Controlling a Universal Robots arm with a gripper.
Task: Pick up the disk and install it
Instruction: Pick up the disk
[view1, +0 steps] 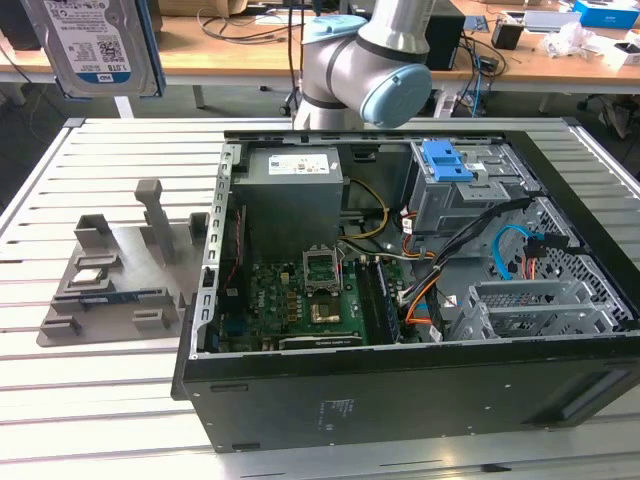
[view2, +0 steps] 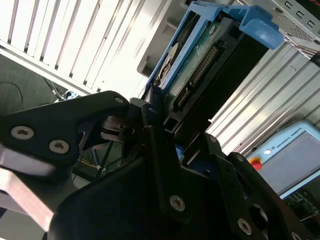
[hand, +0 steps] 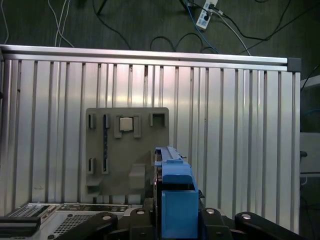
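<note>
Exterior view pictures showed the disk (view1: 95, 45) held high up at the far end of the exterior view's left, well above the table (view1: 60, 400), with its white-and-blue label facing the camera. In the second wrist view the gripper (view2: 159, 117) was squeezed shut on one short end of the disk. Its black fingers (view2: 162, 155) pinched the blue frame (view2: 192, 35) that runs round the disk. The green board and the row of plug pins on the disk's back were easy to see there. I think the disk was hard and stiff and a bit heavy for its size, because it was mostly metal. Its smooth sides could slip, and a drop or a bump could break it. The best place to hold it looked like the blue plastic edges, not the label, the board or the pins. In the first wrist view the grey holder tray (hand: 127, 145) lay flat on the ribbed table, far below the disk. In the exterior view the open computer case (view1: 400, 400) sat in the middle and on the exterior view's right. Inside it, a grey power box (view1: 290, 185) was at the far side. A blue latch (view1: 447, 160) sat on the metal drive cage to that box's right. The arm (view1: 360, 60) stood behind the case.
</note>
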